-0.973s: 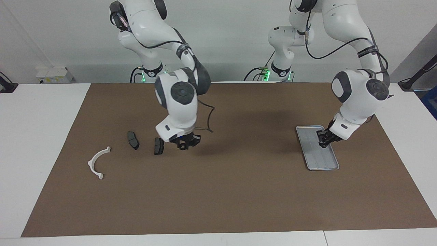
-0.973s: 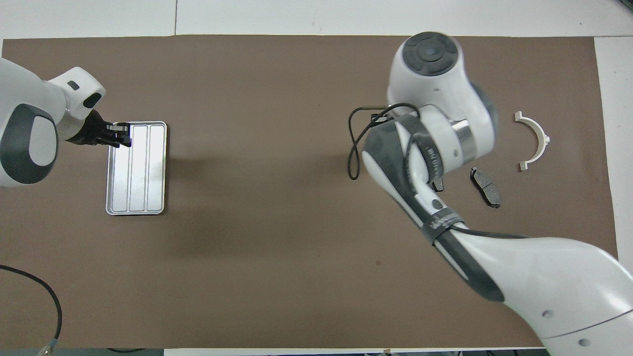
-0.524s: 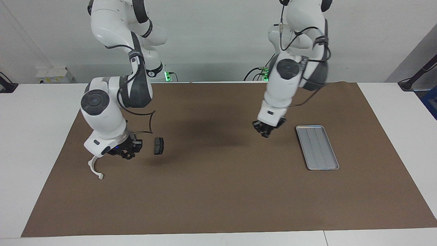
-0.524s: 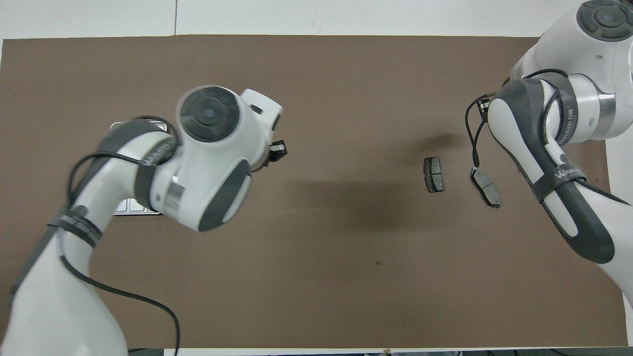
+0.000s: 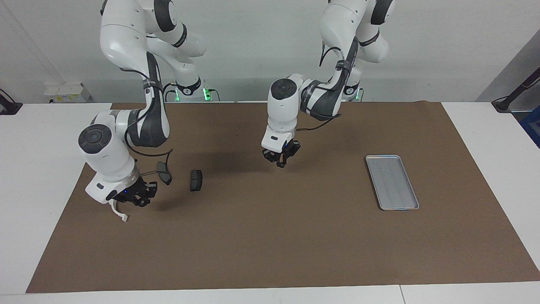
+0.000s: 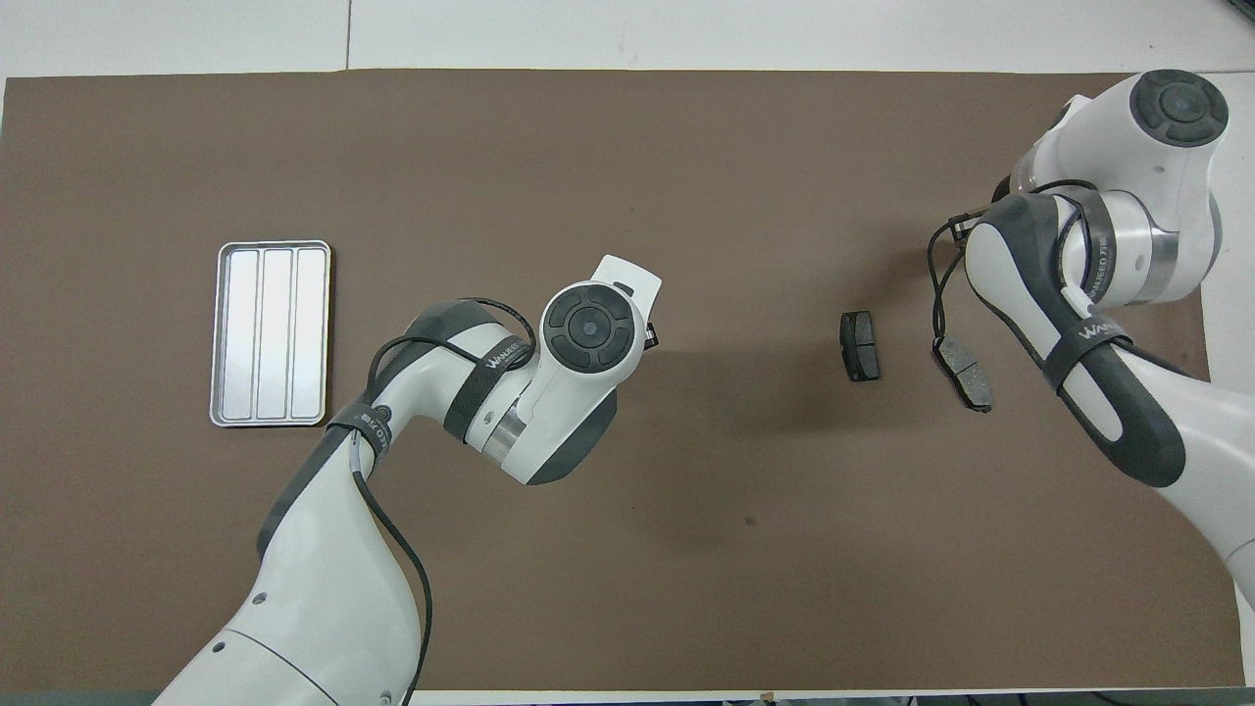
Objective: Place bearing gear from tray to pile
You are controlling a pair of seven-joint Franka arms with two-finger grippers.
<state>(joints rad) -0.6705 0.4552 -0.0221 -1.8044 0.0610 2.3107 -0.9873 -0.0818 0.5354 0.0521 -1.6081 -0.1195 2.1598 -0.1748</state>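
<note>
Tray bare, no bearing gear in sight.

From my station the tray holds nothing; left gripper hangs over mid-tabletop, right gripper over the pile's white bracket. I cannot tell either jaws' state; I judge delivery unfinished.

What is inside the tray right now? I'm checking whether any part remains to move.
The tray shows only its bare ribbed floor in both views, nothing lying in it. No arm covers it: the left gripper hangs over the mat, away from it.
</note>
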